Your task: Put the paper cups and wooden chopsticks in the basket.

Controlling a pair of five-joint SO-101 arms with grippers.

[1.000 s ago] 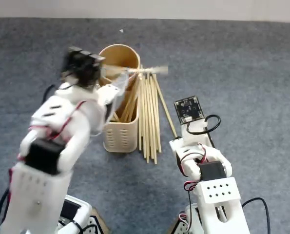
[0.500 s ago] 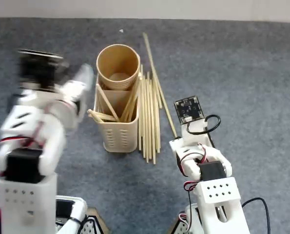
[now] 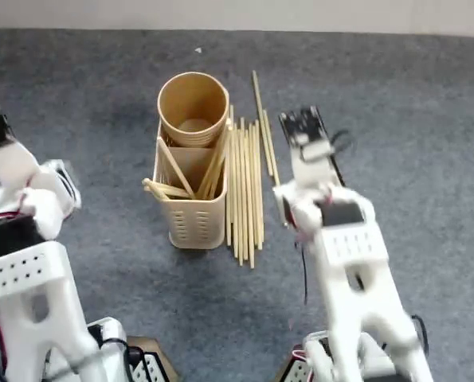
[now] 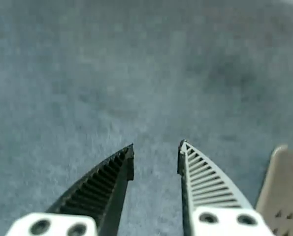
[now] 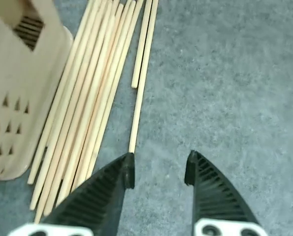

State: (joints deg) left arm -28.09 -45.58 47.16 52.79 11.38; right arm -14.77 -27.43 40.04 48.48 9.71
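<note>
Both partly open, empty: left end effector [image 4: 156,150] left of the basket [image 3: 197,223], right end effector [image 5: 158,164] beside loose chopsticks [image 5: 89,113], which a shallow pinch could scatter.

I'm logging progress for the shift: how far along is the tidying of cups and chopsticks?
Done: the paper cups stand stacked in the far end of the basket, and a few chopsticks lie inside it. In hand: nothing. The right hand is open above the loose chopsticks, and the left hand is open over carpet. Left: that loose bundle beside the basket.
</note>
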